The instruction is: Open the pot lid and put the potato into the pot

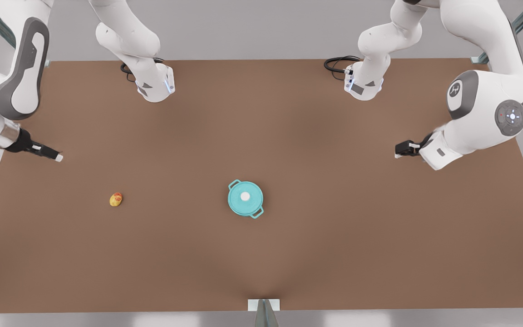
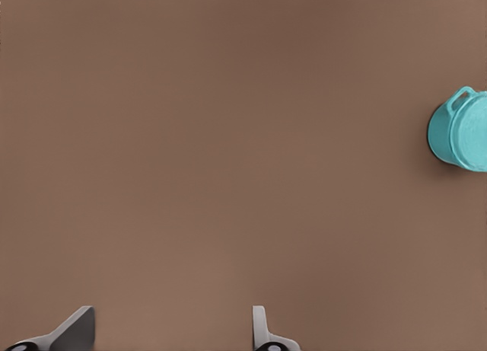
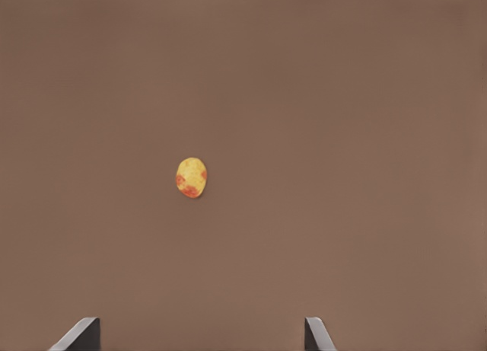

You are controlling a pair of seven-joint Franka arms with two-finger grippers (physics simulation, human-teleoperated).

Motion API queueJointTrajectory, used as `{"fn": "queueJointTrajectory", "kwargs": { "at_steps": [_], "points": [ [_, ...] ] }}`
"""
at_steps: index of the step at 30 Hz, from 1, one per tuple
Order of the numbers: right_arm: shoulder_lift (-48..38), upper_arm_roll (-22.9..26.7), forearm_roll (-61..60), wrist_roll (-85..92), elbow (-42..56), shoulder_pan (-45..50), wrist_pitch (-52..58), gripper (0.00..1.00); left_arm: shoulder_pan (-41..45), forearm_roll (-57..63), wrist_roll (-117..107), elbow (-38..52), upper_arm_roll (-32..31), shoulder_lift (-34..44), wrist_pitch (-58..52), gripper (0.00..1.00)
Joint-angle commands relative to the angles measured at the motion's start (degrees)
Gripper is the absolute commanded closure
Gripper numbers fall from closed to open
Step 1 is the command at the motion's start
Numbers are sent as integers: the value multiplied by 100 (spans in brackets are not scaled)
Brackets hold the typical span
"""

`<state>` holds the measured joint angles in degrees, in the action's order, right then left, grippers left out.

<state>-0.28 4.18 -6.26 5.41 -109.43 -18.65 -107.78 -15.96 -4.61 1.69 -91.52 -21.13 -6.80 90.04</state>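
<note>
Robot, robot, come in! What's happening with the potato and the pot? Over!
Right gripper open, above potato. Left gripper open, off to the side of pot. Lid on the pot, potato on the table. Nothing between them.

The pot (image 1: 242,210) is teal all over, its lid (image 1: 245,197) the same teal with a white knob (image 1: 245,196) at the centre. Off to the front view's left of the pot, the potato (image 1: 115,199) is yellow with red-orange blotches. Under both, the table (image 1: 334,254) is plain matte brown.
</note>
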Motion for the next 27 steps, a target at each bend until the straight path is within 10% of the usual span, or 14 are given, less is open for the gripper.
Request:
{"fn": "queueJointTrajectory", "kwargs": {
  "at_steps": [1, 10, 19, 27],
  "points": [
    [63, -75, -33, 242, 238, 2216, -955, 0, 14, -31, 447, 3, -23, 3, 734, 0],
    [1477, 171, 652, -93, 1012, 2876, -955, 0, 4056, 1278, -5450, 1207, -129, -1851, 1516, 0],
    [2057, 162, 451, 285, 616, 2358, -366, 0, 5138, 2500, -7499, 3545, 109, -4391, 2431, 0],
    [1970, 171, 257, 523, -245, 1953, -1412, 0, 5138, 2491, -6971, 3668, 451, -4839, 2800, 0]
  ]
}}
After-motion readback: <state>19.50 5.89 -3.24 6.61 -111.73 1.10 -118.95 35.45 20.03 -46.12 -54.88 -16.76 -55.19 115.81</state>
